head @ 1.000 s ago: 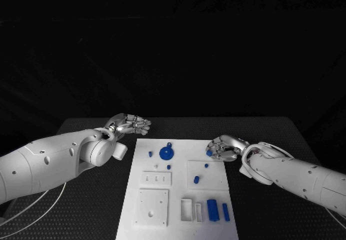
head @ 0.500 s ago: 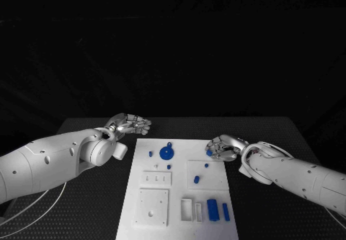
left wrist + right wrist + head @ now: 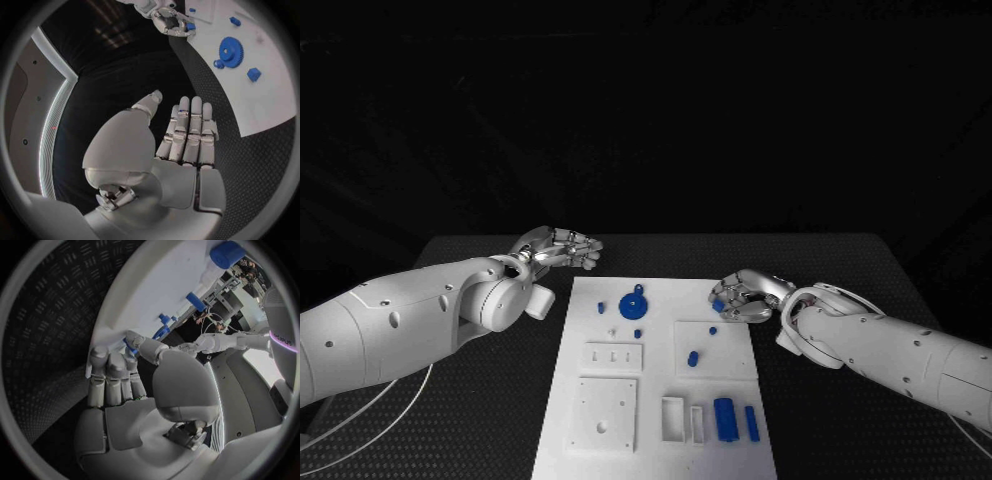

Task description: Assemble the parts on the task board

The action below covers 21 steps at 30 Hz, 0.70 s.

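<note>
Little movement is noted: right hand has edged leftward, fingers around a blue part on the task board, not yet gripping it. Left hand, open, hovers off-board. Misalignment could jam insertion.

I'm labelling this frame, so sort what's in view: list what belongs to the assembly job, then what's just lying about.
Belongs to the job:
- task board
- blue gear
- small blue peg
- blue block and blue bar at the near end
- right hand, fingers around a small blue part, not yet gripping it
- left hand, holding nothing

Just lying about:
- black table
- white cable beside the left arm
</note>
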Each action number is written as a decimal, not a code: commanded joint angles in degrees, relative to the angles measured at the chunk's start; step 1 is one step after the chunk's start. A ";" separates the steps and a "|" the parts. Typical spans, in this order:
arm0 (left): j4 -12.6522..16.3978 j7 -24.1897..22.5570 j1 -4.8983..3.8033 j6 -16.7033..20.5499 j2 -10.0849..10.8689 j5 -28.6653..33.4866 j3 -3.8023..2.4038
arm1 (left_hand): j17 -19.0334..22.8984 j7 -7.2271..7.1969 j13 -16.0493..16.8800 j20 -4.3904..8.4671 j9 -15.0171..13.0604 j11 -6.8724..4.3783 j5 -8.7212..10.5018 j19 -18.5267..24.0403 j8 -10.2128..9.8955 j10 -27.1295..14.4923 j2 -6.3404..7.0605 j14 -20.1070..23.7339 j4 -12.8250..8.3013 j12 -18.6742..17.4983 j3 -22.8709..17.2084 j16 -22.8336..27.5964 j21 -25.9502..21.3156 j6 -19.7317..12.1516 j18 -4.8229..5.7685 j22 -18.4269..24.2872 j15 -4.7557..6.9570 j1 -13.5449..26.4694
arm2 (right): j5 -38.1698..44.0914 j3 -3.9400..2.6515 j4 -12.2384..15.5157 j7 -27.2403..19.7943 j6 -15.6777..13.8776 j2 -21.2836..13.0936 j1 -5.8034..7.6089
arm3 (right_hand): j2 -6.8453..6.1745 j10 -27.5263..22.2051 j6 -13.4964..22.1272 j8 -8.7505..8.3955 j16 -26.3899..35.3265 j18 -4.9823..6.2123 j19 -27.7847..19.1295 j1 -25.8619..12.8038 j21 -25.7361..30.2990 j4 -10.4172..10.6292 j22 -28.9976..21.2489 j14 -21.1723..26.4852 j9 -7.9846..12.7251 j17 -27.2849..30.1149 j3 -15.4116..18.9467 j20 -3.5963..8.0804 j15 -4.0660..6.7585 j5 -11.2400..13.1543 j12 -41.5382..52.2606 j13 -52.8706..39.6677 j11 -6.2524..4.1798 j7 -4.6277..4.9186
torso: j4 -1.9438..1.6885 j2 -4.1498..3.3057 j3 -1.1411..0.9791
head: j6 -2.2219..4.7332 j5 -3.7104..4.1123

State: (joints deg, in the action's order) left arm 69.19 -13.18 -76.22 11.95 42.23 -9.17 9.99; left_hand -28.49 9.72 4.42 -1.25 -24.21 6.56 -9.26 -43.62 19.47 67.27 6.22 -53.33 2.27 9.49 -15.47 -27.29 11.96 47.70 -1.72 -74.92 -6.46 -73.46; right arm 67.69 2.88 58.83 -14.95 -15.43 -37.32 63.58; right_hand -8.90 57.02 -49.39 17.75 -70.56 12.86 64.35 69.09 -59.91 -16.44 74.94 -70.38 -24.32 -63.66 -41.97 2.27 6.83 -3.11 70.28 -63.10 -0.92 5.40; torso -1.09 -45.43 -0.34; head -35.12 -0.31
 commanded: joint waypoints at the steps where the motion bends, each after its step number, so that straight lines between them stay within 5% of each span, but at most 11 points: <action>1: 0.14 -0.20 -0.03 -0.91 -0.03 -0.21 -0.04 | -0.04 0.33 -0.07 0.44 0.00 0.26 0.19 0.09 -0.36 -0.28 0.04 0.33 -0.34 0.03 0.10 -0.29 0.19 -0.03 -0.21 -1.21 -0.08 0.55 | 0.51 0.01 0.07 -0.53 1.00 0.06 -0.01 | 0.18 -0.28 -1.44 0.84 -0.28 2.14 0.02 -0.35 -0.27 0.03 1.10 0.27 -0.41 -0.06 0.63 0.49 -0.24 0.31 0.35 0.16 0.47 0.46 | -0.03 -0.02 0.00 | 0.01 0.03; 8: 0.16 -0.17 -0.03 -0.95 -0.01 -0.34 -0.04 | -0.04 0.33 -0.07 0.44 0.00 0.26 0.21 0.09 -0.36 -0.28 0.02 0.34 -0.33 0.04 0.09 -0.30 0.18 -0.02 -0.21 -1.21 -0.08 0.57 | 0.50 0.01 -0.11 -0.47 0.88 0.03 -0.01 | 1.14 -0.45 -5.38 3.02 -0.47 2.14 -0.04 -1.34 -0.46 0.28 1.02 0.25 -1.50 -0.07 0.88 0.45 -0.94 0.31 0.92 0.45 1.20 1.23 | -0.05 -0.01 0.01 | 0.02 0.01; 21: 0.05 -0.11 -0.03 -0.98 -0.03 -0.39 -0.04 | -0.03 0.32 -0.08 0.45 -0.01 0.26 0.24 0.09 -0.37 -0.28 -0.01 0.35 -0.32 0.05 0.06 -0.32 0.18 0.01 -0.19 -1.21 -0.08 0.61 | 0.41 0.01 -0.22 -0.48 0.84 0.12 -0.01 | 1.50 -0.47 -6.64 3.55 -0.58 2.14 0.04 -2.17 -0.59 0.41 0.99 0.21 -1.91 -0.06 1.15 0.45 -0.79 0.32 1.24 0.73 1.01 0.99 | -0.01 -0.01 -0.02 | -0.07 0.03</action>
State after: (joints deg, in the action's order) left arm 69.14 -13.07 -76.22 11.83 42.29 -9.30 9.99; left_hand -28.49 9.72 4.42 -1.25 -24.20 6.56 -9.26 -43.62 19.47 67.27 6.22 -53.33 2.27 9.49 -15.46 -27.28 11.96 47.70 -1.72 -74.90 -6.46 -73.46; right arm 67.72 2.89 58.61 -14.97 -15.31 -37.27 63.58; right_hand -7.32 56.62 -53.91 21.07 -70.78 12.90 64.24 67.50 -60.13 -16.05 74.93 -70.12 -26.11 -63.64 -41.26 2.35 6.14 -3.11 71.26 -62.42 -0.09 4.54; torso -1.11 -45.45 -0.34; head -35.16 -0.31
